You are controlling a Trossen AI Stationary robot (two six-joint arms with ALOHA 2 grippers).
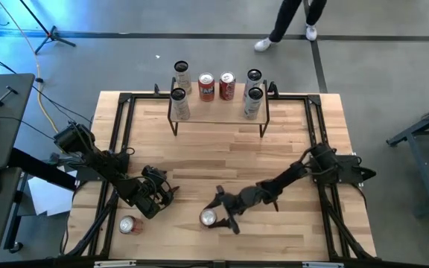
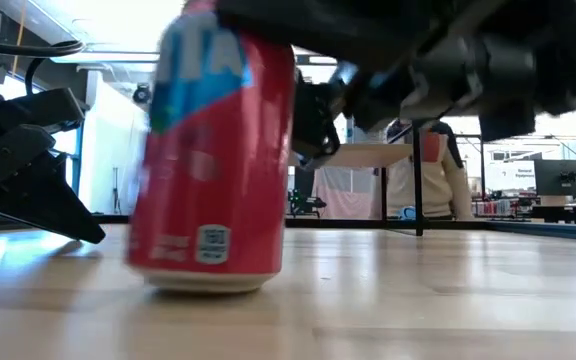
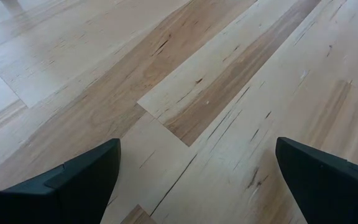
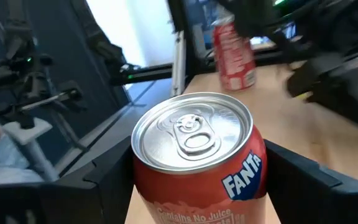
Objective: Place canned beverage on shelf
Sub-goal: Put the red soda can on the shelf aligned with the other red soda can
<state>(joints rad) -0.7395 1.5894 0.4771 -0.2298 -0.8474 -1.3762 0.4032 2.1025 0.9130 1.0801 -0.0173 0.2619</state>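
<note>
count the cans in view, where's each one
8: four silver cans and two red cans at the shelf, one between the right gripper fingers, one red can near the left gripper.

A shelf (image 1: 218,110) stands at the desk's (image 1: 289,156) far edge with six cans on top. No more cans stand behind it. Near the front, one can (image 1: 209,217) stands mid-desk; another (image 1: 127,225) stands left.

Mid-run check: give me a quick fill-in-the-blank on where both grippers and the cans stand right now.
1. The right gripper is closed on a red ____.
2. The left gripper hangs ____ over bare table.
3. The can held stands ____.
4. A second red can sits near the ____ arm.

Missing: can; open; upright; left
</note>
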